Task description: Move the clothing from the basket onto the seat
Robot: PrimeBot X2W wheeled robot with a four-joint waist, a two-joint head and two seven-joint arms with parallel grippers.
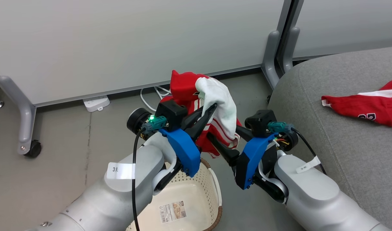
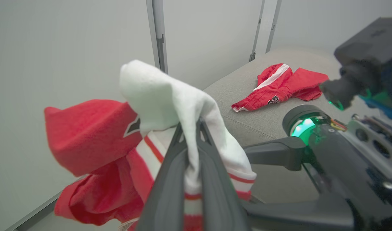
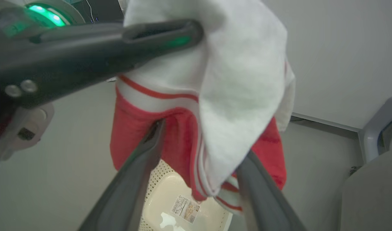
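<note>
- Left gripper [image 1: 211, 109]: fingers pressed together on a fold of white cloth, raised above the basket. In the left wrist view [image 2: 190, 124] the cloth runs up between the two fingers and drapes over their tips.
- Red-and-white garment [image 1: 186, 85]: soft, red with white panel and stripes. It is clamped in the left gripper and hangs in the air, clear of the basket below it.
- Right gripper [image 1: 223, 132]: fingers wide apart, one on each side of the garment's lower hanging part. In the right wrist view [image 3: 202, 139] the cloth lies between them, unclamped.
- Basket [image 1: 196, 180]: cream, perforated, with a brown woven-look rim. It stands on the floor under both arms, near the seat's front, and a printed label [image 1: 173, 211] shows on its bottom.
- Jersey [image 1: 369, 107]: red with a white stripe and dark numerals, lying crumpled on the seat, well apart from the held garment.
- Seat [image 1: 327, 73]: large, grey fabric, with rounded edges, on the robot's right.
- Partition panels [image 1: 135, 41]: pale, on grey feet, behind the basket.
- Power strip [image 1: 96, 103]: white, on the floor at the panel's foot.
</note>
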